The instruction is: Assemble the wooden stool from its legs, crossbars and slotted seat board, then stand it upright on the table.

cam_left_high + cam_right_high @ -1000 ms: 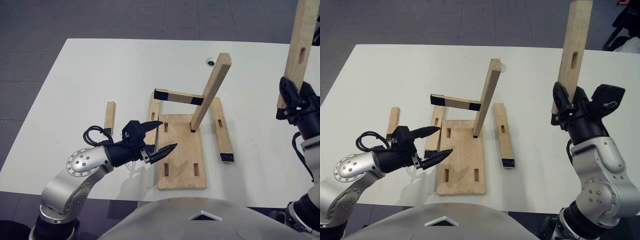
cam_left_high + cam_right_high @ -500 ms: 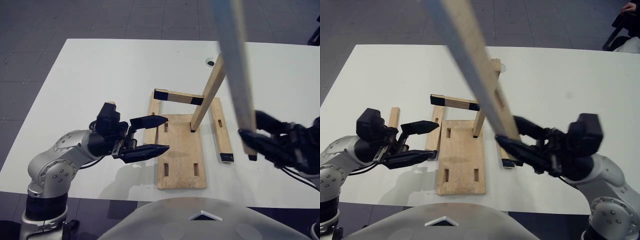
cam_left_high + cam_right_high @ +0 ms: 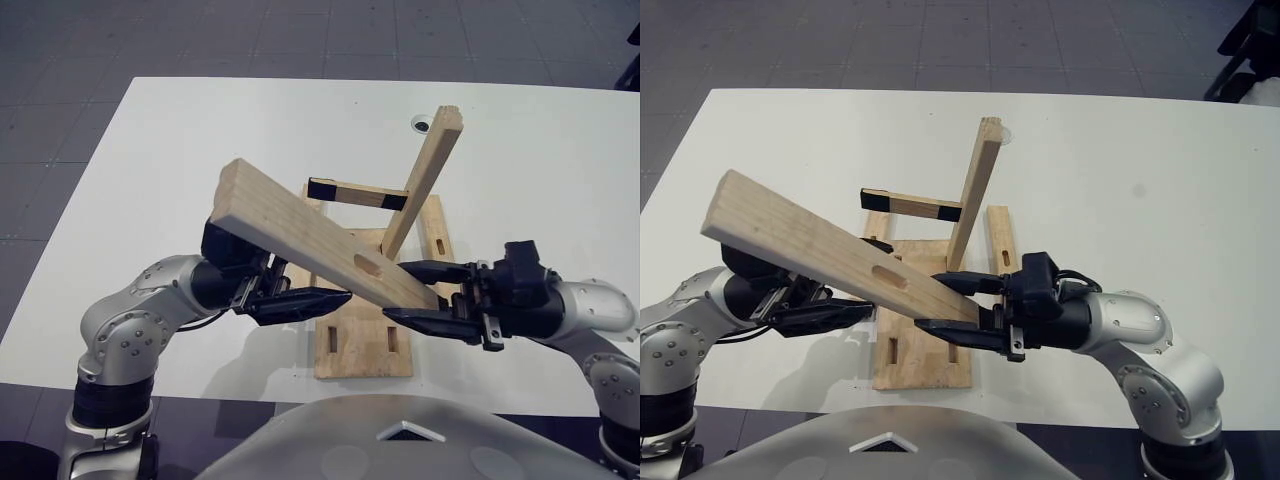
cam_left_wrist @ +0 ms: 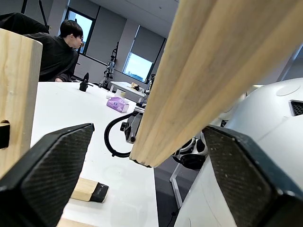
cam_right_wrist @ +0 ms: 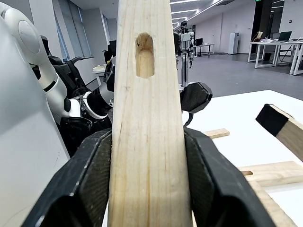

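**Left eye view:** leg point(image 3: 300, 232), upright a second ago, now slants over the seat board point(image 3: 362, 345) at the surface's point(image 3: 180, 150) near edge, above the left gripper point(image 3: 335, 297).
**Left wrist view:** fingers point(image 4: 45, 175) apart, leg between.
**Right wrist view:** right gripper point(image 5: 149, 172), pads point(image 5: 92, 184) clamped on the leg.

The leg point(image 3: 310, 240) in the right gripper point(image 3: 393, 290) is bare pale wood — matt, with fine straight grain and a rough-edged slot. The seat board point(image 3: 362, 355) is the same unvarnished wood, as is the crossbar point(image 3: 358, 193), whose ends are matt black. The gripper's pads point(image 5: 94, 189) are black and dull, with a fine grainy texture. The tabletop point(image 3: 200, 150) is white, smooth, faintly glossy.
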